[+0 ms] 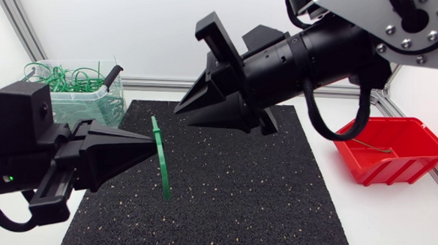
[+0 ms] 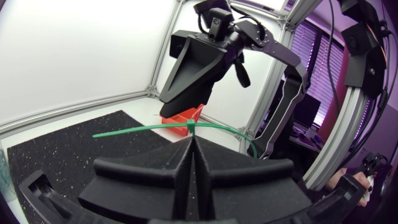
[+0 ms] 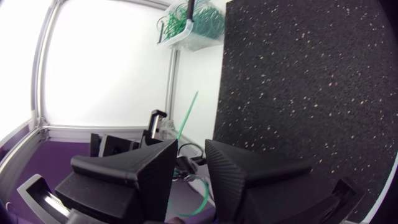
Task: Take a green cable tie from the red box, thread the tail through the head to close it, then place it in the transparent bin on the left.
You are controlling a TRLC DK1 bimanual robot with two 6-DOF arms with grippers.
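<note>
Left hand [image 1: 152, 141] clenched at head of green cable tie [image 1: 161, 161], above black mat [image 1: 260, 200] near its left edge, right hand [image 1: 183, 115] released.

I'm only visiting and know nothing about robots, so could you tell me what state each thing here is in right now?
Left gripper: shut on the green cable tie.
Right gripper: open, holding nothing, above the black mat.
Green cable tie: looped, its tail through the head.
Red box: open-topped, one thin strip inside.
Transparent bin: open-topped, holding many green ties.
</note>
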